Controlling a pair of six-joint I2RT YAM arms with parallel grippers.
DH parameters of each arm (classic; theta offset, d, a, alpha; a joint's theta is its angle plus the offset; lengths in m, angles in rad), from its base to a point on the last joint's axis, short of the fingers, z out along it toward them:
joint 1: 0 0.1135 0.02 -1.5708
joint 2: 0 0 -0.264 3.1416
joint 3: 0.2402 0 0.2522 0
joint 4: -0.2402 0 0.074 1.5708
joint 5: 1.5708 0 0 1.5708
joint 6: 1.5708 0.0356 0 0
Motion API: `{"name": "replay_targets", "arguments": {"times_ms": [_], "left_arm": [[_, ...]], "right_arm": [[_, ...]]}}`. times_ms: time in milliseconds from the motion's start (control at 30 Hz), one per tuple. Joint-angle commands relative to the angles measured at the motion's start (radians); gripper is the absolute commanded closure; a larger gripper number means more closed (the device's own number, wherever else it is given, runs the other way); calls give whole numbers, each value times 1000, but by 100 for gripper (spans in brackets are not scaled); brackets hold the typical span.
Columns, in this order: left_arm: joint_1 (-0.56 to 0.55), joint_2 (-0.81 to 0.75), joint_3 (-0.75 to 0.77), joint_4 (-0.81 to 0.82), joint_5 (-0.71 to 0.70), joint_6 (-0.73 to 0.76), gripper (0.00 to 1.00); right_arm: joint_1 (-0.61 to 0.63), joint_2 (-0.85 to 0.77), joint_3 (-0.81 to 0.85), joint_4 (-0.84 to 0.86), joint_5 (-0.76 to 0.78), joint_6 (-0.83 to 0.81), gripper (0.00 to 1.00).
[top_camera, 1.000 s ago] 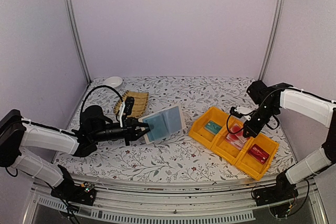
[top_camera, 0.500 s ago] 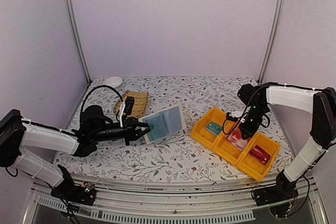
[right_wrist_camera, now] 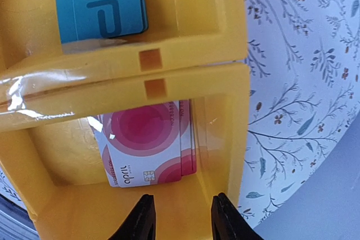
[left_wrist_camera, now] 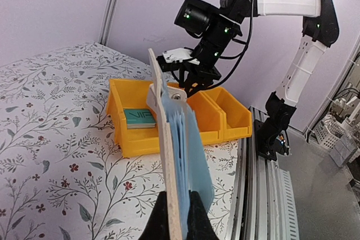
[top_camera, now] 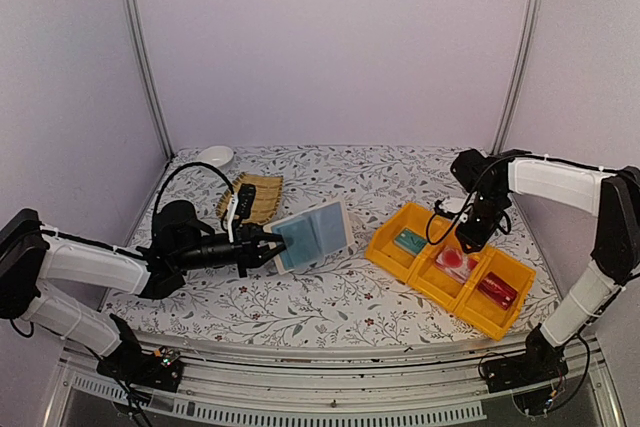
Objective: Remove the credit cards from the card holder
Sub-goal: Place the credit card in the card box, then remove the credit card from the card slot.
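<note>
Floral-patterned cloth covers the table [top_camera: 330,307], with pale walls behind and a row of yellow trays [top_camera: 376,249] on the right. The left tool [top_camera: 268,245] is clamped on the left edge of the card holder [top_camera: 312,235] and holds it spread open above the table, its grey-blue lining turned toward the external camera. The right tool [top_camera: 468,244] hangs over the middle tray, its fingers parted with nothing between them. Beneath it the whitish-pink card [right_wrist_camera: 147,150] with the red circle lies flat on the tray floor, free of the fingers. The teal card [right_wrist_camera: 100,4] lies in the neighbouring tray, and a red card-like item [top_camera: 497,290] sits in the third. The step in hand looks like the drop-off of the pink card. Whether any card is left in the pockets cannot be told, since the wrist view shows the lining only edge-on. If one is, the right tool must lift clear of the tray walls, cross to the holder and pinch a card's exposed edge while the left tool keeps the holder steady.
</note>
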Motion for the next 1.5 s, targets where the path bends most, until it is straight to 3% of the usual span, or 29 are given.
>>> {"name": "replay_targets", "arguments": {"times_ms": [0, 100, 233, 333, 433, 533, 633, 700, 833, 900, 1100, 1300, 1467], "left_arm": [[11, -9, 26, 27, 4, -8, 100], [10, -15, 31, 13, -11, -22, 100], [9, -18, 60, -110, -217, -81, 100], [9, 28, 161, -458, -466, -141, 100], [7, 98, 261, -691, -556, -181, 100], [-6, 138, 311, -786, -576, -216, 100], [-21, 172, 381, -907, -640, -228, 100], [-54, 200, 464, -1019, -766, -195, 100], [-156, 288, 613, -1244, -1070, -117, 100], [-186, 338, 662, -1318, -1146, -97, 100], [-188, 378, 663, -1301, -1046, -113, 100], [-129, 189, 470, -939, -631, -126, 100], [-70, 44, 310, -672, -430, -135, 100]], "right_arm": [[27, -90, 93, 48, 79, 41, 64], [57, -197, 159, 163, 7, 67, 63], [94, -402, 62, 553, -337, 153, 59], [164, -491, -182, 1042, -537, 360, 55], [289, -415, -291, 1348, -549, 549, 56], [440, -251, -239, 1418, -571, 547, 57], [565, -97, -156, 1398, -656, 435, 56], [607, -41, -130, 1395, -663, 352, 55], [622, 48, -100, 1419, -693, 356, 55], [623, 68, -104, 1437, -707, 358, 55], [623, 49, -164, 1514, -756, 355, 55], [622, 2, -244, 1630, -870, 361, 54], [595, -2, -266, 1674, -867, 395, 54]]}}
